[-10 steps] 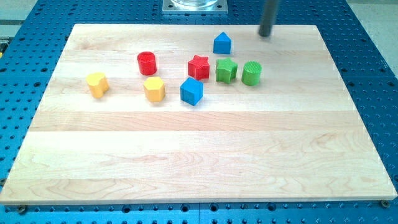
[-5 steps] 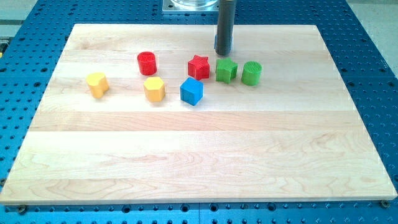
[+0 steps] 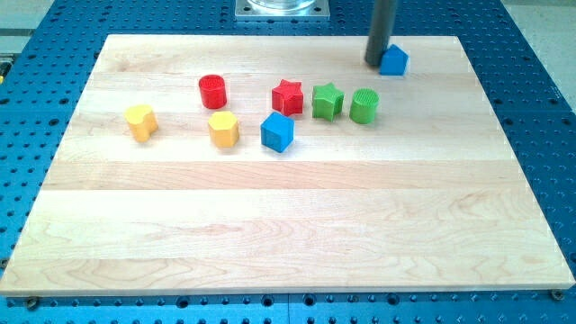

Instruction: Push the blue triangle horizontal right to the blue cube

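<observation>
the small blue triangle block (image 3: 393,60) is seen near the wooden tabletop's (image 3: 288,225) top edge, apparently touched by my tip (image 3: 375,63) on its left. no pincer is fitted. it must next be brought down level with the blue cube (image 3: 277,132).

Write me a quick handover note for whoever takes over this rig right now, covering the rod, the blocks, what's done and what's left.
My tip touches the left side of the blue triangle, near the board's top edge, right of centre.
The blue cube sits lower, mid-board, below the red star.
Done: the triangle is right of the cube, but well above its row.
Left: bring it down level with the cube, past the green star and green cylinder.
</observation>
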You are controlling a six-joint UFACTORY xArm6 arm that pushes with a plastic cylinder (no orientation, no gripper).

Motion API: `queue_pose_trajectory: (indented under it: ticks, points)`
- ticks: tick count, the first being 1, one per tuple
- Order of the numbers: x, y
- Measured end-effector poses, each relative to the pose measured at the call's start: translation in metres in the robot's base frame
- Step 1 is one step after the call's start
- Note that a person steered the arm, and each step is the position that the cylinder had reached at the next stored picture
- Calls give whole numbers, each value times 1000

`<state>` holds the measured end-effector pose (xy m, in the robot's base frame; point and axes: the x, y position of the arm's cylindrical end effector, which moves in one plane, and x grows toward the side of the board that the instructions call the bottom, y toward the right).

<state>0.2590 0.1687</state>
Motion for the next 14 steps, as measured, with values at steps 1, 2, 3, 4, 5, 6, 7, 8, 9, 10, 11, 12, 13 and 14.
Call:
queue_pose_trajectory:
  ticks: [1,2,3,4,5,6,7,8,9,10,11,12,13,14]
  points:
    - [40,34]
    - [39,64]
    - [18,73]
    - [2,75]
    - [15,120]
    - [41,129]
    - [88,104]
    - [99,85]
    - [69,141]
    - [26,134]
    - [35,96]
    - [109,78]
    - [130,77]
    - [119,90]
